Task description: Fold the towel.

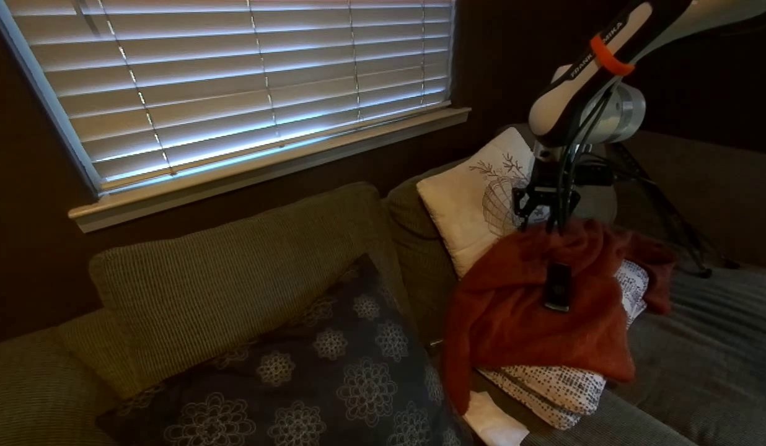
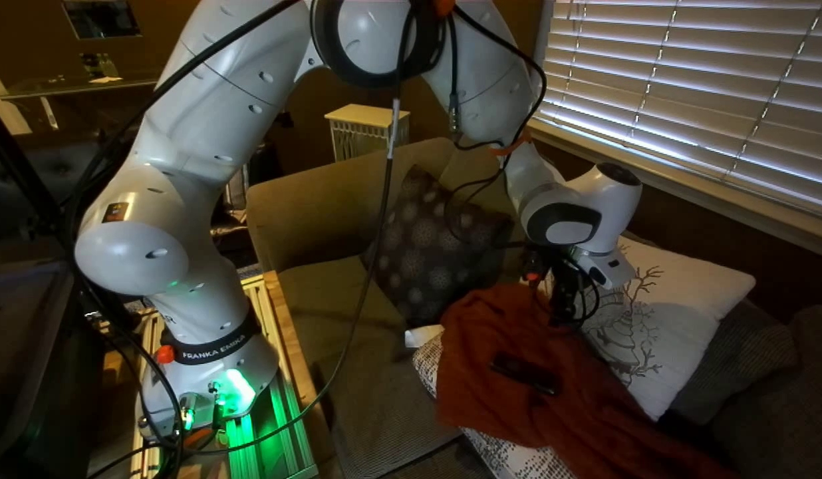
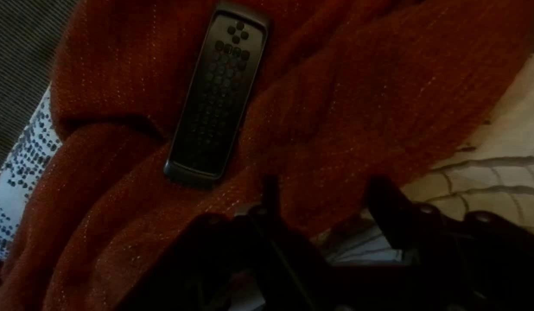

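The towel (image 1: 513, 328) is a rumpled rust-red cloth draped over white patterned fabric on the sofa. It also shows in an exterior view (image 2: 477, 406) and fills much of the wrist view (image 3: 336, 103). A dark remote control (image 3: 215, 99) lies on top of it, seen in both exterior views too (image 1: 557, 288) (image 2: 524, 374). My gripper (image 3: 323, 188) is open, its fingers apart, pointing down at the towel's edge near the cream cushion. Towel shows behind the gap between the fingers; whether the tips touch it I cannot tell. The gripper looks dark in both exterior views (image 1: 540, 217) (image 2: 565, 309).
The cream cushion (image 1: 460, 201) with a round drawing leans against the sofa back, close beside the gripper (image 2: 690, 286). White patterned fabric (image 1: 556, 381) lies folded under the towel. A dark flowered cushion (image 1: 324, 378) and a small white piece (image 1: 494, 421) lie beside the towel.
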Controlling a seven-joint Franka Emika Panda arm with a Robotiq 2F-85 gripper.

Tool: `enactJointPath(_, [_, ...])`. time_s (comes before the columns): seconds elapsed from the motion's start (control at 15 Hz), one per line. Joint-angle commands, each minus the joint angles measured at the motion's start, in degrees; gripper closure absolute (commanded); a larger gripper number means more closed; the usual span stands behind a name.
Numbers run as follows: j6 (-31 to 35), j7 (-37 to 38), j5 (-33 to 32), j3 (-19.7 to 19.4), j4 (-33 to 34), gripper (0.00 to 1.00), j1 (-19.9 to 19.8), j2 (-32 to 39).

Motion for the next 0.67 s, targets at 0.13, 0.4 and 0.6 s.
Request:
enactJointPath(0.13, [-3.5, 0.7, 2.3, 0.2, 3.8, 0.87, -0.3, 2.3])
enactJointPath(0.4, [-5.1, 0.1, 3.7, 0.8, 4.8, 1.00, -1.0, 2.8])
enactJointPath(0.6, [-5.5, -0.1, 4.5, 0.9, 5.2, 1.00, -1.2, 3.0])
